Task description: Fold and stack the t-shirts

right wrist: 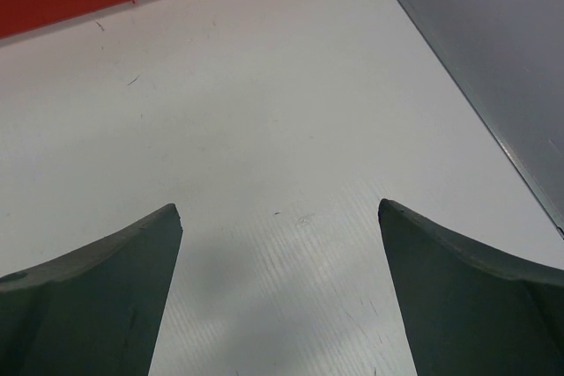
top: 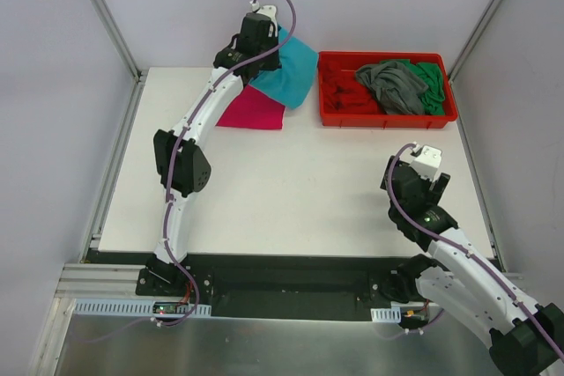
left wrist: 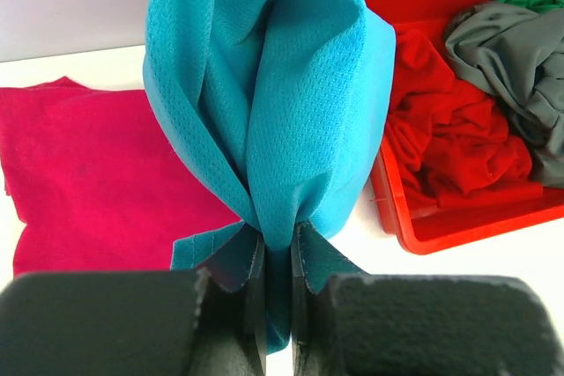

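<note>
Our left gripper (left wrist: 278, 261) clenched the blue shirt (left wrist: 273, 85) at twelve o'clock, likely to stack it on the pink shirt (left wrist: 97, 173), while our right gripper (right wrist: 280, 244) hung spread, empty.

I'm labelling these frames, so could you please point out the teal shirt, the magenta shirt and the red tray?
teal shirt (left wrist: 273, 85), left wrist view, on the bunched fabric above the pinch.
magenta shirt (left wrist: 88, 173), left wrist view, on its flat middle.
red tray (top: 388, 120), top external view, on its near wall.
</note>
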Robot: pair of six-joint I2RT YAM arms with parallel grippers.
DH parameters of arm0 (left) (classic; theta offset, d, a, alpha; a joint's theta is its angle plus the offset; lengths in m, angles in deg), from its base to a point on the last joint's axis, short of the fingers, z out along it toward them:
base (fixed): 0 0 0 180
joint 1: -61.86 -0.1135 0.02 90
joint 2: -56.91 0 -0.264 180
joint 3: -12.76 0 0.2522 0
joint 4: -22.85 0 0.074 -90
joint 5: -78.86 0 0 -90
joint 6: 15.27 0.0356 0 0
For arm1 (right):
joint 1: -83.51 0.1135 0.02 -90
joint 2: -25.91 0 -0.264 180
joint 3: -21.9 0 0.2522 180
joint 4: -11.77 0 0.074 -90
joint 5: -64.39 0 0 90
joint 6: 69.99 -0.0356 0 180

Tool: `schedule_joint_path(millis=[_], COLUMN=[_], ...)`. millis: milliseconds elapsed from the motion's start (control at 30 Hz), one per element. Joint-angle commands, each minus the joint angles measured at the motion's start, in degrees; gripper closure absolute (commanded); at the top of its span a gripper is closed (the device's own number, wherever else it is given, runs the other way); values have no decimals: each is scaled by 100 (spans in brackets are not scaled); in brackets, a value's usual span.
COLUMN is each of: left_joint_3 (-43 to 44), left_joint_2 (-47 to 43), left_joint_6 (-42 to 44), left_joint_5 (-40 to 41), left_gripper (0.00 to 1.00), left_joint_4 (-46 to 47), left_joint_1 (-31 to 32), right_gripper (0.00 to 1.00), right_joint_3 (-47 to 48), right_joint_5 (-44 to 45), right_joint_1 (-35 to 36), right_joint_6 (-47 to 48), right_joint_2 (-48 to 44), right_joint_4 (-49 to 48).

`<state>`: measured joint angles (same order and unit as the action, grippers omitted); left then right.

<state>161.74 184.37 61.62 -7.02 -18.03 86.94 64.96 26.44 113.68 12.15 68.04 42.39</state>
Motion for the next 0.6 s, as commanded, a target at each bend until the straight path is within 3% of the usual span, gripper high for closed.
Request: schedule_joint_path(millis=[0,267,567], left_joint_3=[163,-496,-303], left_joint_2=[-213,-222,244], left_joint_6=[-61,-52,765], left_joint_5=[-69,-315,-570], left_gripper=[100,100,100], left_joint_4=[31,-118,-435], left_joint_1=[-3,-354,-908], right_gripper=[4,4,4], right_joint_3=[-3,-21,-21], right_joint_5=[130,209,297], right_joint_1=[-38,-38,-29], right_joint_6=[-5,-102,-155], right_joint_2=[-55,-82,-108], right_joint_4=[-139,-131,-131])
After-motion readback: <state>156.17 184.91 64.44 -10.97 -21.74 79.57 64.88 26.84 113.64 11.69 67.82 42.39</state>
